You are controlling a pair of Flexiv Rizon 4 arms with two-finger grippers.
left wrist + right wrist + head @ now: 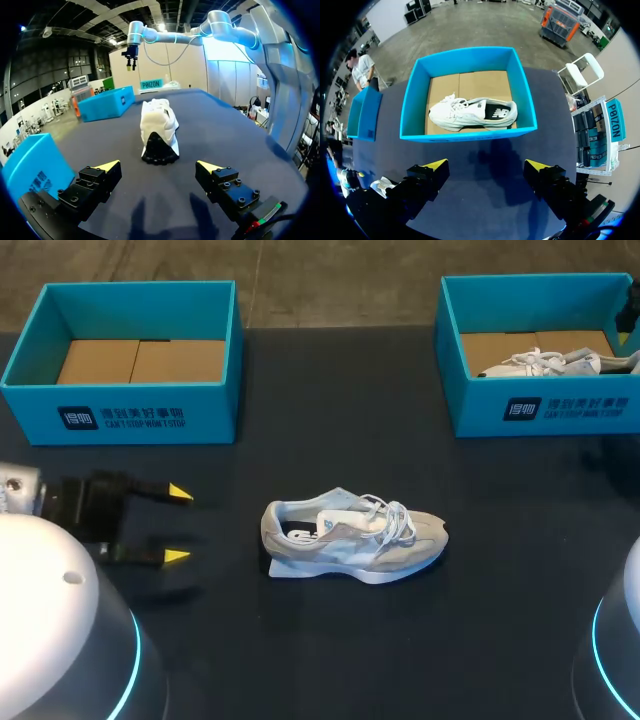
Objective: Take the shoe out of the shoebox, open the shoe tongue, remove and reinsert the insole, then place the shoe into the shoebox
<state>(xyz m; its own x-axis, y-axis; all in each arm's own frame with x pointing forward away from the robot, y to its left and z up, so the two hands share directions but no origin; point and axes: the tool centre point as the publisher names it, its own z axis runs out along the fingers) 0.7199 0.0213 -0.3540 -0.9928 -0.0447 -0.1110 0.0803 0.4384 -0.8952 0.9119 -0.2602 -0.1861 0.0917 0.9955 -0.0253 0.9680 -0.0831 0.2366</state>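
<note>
With the shoe [352, 540] laid mid-table, tongue opening is probably due; left gripper [178, 525] and right gripper [487, 163] are spread, empty.

Print stands on both shoeboxes; I do not spell it out. In the upper left of the head view, the left shoebox [210, 415] carries on its front wall a dark label [78, 418] with white characters, and just beside it a dark print [143, 420] of characters over small capitals. The right shoebox [480, 410], upper right, bears a matching label [521, 409]. Ahead of my right gripper [487, 167], the boxed shoe [460, 112] shows a white logo [496, 114] on a dark patch.
</note>
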